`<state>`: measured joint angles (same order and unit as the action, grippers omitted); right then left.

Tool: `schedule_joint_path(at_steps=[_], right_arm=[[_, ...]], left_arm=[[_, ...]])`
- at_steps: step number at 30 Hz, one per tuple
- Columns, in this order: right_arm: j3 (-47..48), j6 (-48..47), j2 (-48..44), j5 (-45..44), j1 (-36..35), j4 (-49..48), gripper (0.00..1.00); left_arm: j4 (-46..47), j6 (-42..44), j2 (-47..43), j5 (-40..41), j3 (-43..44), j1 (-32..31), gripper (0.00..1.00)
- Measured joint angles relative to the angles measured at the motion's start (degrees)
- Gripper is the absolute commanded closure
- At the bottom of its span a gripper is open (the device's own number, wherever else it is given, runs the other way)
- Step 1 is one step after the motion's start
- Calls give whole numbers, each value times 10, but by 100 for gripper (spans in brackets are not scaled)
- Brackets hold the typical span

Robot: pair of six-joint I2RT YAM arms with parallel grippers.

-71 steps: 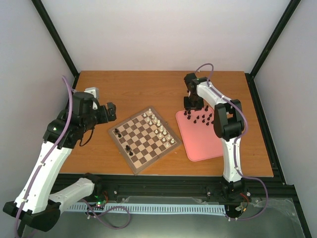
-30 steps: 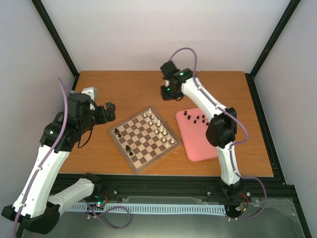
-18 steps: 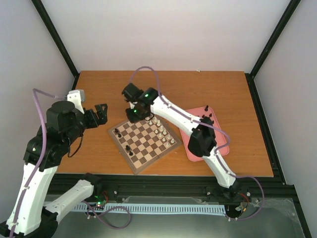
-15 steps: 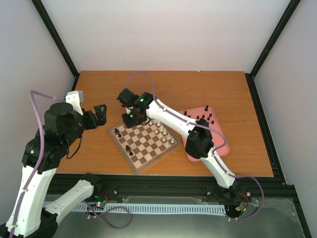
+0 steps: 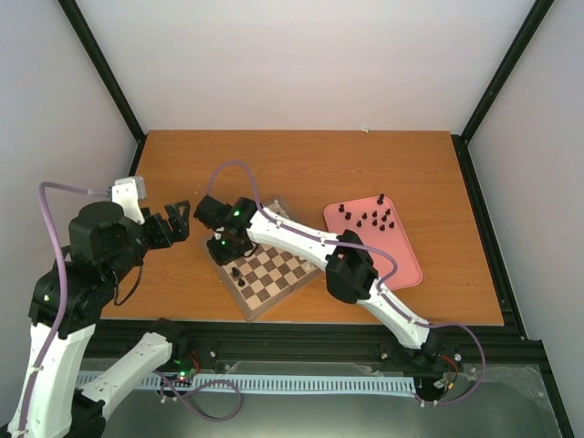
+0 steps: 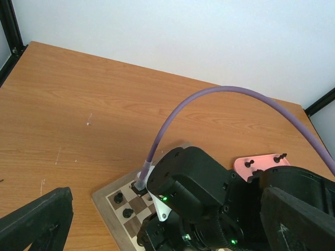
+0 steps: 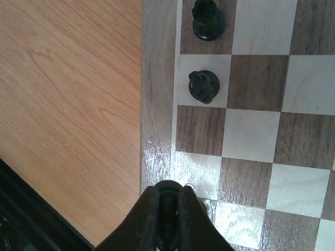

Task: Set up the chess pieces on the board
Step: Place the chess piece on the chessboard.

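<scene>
The right fingers point(image 7: 152, 213) clench a black chess piece point(image 7: 167, 205) over the rim of the board point(image 7: 246, 133), while the left fingers point(image 6: 36, 222) stand spread wide near the tabletop's point(image 5: 411, 164) left edge.

Two robot arms, the left arm point(image 5: 96, 239) and the right arm point(image 5: 285, 236), share a table with one wooden chessboard point(image 5: 270, 283) and one pink tray point(image 5: 388, 260). The right wrist view shows two black chess pieces point(image 7: 208, 21) point(image 7: 203, 86) at 12 o'clock and a third black piece point(image 7: 167, 206) at 6 o'clock. The tray's pieces are small but can be counted.
</scene>
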<state>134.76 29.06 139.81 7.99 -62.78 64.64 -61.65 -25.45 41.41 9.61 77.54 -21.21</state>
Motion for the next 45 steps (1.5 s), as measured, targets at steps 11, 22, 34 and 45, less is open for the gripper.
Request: schedule_joint_path(at_steps=[11,22,34,45], right_arm=[[24,11,33,-21,-2,-6,96],[45,19,56,-41,-2,-12,95],[47,19,59,-47,12,-12,95],[53,19,67,-45,14,-12,92]], left_arm=[[-17,11,-10,0,0,0,0],[-23,21,-12,3,0,0,0],[-23,28,-12,5,0,0,0],[-23,28,-11,6,0,0,0]])
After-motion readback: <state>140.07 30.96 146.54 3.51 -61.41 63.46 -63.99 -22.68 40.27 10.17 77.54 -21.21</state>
